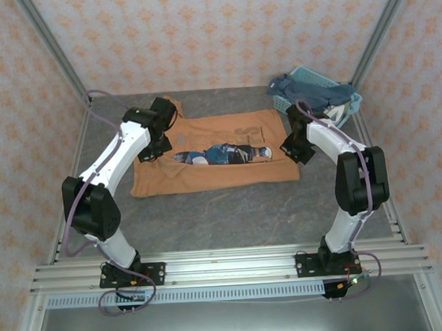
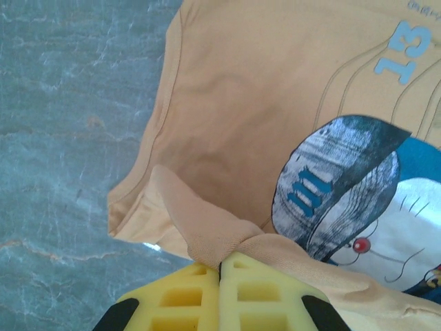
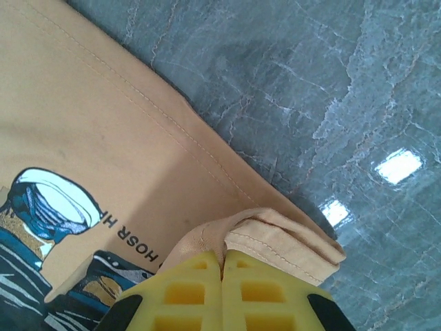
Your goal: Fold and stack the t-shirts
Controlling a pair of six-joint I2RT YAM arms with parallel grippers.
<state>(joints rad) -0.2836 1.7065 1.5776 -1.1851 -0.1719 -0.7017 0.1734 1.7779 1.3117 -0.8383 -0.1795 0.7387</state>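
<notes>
An orange-brown t-shirt [image 1: 206, 174] with a blue cartoon print lies spread across the middle of the grey table, its near part folded away from me. My left gripper [image 1: 158, 145] is shut on a pinch of its cloth at the left end; the yellow fingers [image 2: 200, 286] clamp a ribbed fold of the orange-brown t-shirt [image 2: 248, 117]. At the right end my right gripper [image 1: 293, 148] is shut on the stitched hem of the orange-brown t-shirt [image 3: 103, 131], bunched between its yellow fingers [image 3: 248, 286]. More t-shirts [image 1: 310, 94], dark blue and white, lie heaped in the basket.
A light-blue lattice basket [image 1: 314, 75] stands at the back right corner. Patterned walls and metal posts close in the table on three sides. Bare grey table [image 1: 224, 217] lies between the shirt and the arm bases.
</notes>
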